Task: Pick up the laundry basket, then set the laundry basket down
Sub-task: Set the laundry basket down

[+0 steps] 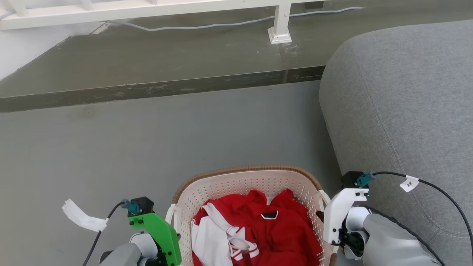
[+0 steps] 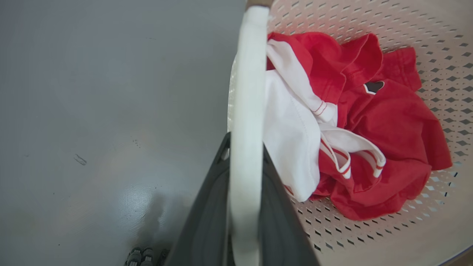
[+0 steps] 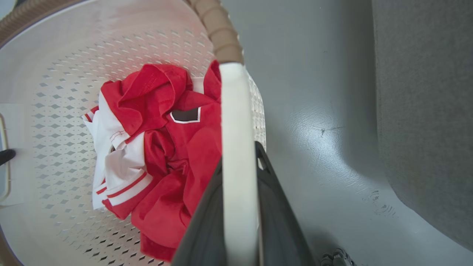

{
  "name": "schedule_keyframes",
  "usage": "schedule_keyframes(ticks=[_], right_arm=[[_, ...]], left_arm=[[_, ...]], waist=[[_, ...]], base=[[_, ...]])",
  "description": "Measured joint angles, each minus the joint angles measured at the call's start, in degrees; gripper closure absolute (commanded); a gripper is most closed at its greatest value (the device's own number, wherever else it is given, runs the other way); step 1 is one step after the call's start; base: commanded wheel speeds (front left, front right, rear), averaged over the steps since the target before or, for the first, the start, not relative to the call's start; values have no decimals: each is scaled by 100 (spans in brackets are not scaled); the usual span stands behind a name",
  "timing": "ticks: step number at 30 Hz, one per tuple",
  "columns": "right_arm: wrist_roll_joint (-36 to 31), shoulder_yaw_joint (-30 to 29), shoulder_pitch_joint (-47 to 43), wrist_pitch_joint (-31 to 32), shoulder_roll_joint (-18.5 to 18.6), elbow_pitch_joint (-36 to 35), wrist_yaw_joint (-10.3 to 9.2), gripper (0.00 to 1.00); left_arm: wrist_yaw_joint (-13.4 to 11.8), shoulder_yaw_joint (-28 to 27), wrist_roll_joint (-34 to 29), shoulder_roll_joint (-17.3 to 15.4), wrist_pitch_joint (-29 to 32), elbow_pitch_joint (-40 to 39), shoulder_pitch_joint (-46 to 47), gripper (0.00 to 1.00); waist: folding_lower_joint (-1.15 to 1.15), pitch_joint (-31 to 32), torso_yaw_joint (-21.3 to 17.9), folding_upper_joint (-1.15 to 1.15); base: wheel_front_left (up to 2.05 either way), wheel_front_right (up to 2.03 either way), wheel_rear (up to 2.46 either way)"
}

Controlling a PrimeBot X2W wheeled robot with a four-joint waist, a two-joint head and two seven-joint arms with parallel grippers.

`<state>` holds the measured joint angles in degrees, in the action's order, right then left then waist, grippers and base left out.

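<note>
Where its dark fingers close, the left tool [image 2: 244, 145] pinches the left loop handle [image 2: 248, 85], one finger on each side of the white strap. The right tool [image 3: 240, 155] pinches the right loop handle [image 3: 233, 107] the same way. Between the two arms is the laundry basket [image 1: 240, 184], holding a crumpled red-and-white garment [image 1: 266, 229]. Grey floor [image 1: 147, 147] lies beneath; whether they touch, cannot tell. A grey sofa [image 1: 406, 111] is just beside the right arm.
</note>
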<state>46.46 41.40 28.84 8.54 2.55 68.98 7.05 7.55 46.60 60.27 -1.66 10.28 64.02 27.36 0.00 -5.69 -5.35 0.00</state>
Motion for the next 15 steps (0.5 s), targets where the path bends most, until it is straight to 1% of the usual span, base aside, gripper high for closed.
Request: schedule_keyframes(ticks=[9,15], right_arm=[[14,1,30,-94,0,-23,0,100],[53,-2,227,-269,35,-99,0,100]], left_arm=[[0,16,1,-32,-102,-59,29,100],[0,40,-2,-75,-283,-114,277,100]], waist=[[0,-146,3,0],[0,-410,20,0]], base=[[0,0,0],[0,0,0]])
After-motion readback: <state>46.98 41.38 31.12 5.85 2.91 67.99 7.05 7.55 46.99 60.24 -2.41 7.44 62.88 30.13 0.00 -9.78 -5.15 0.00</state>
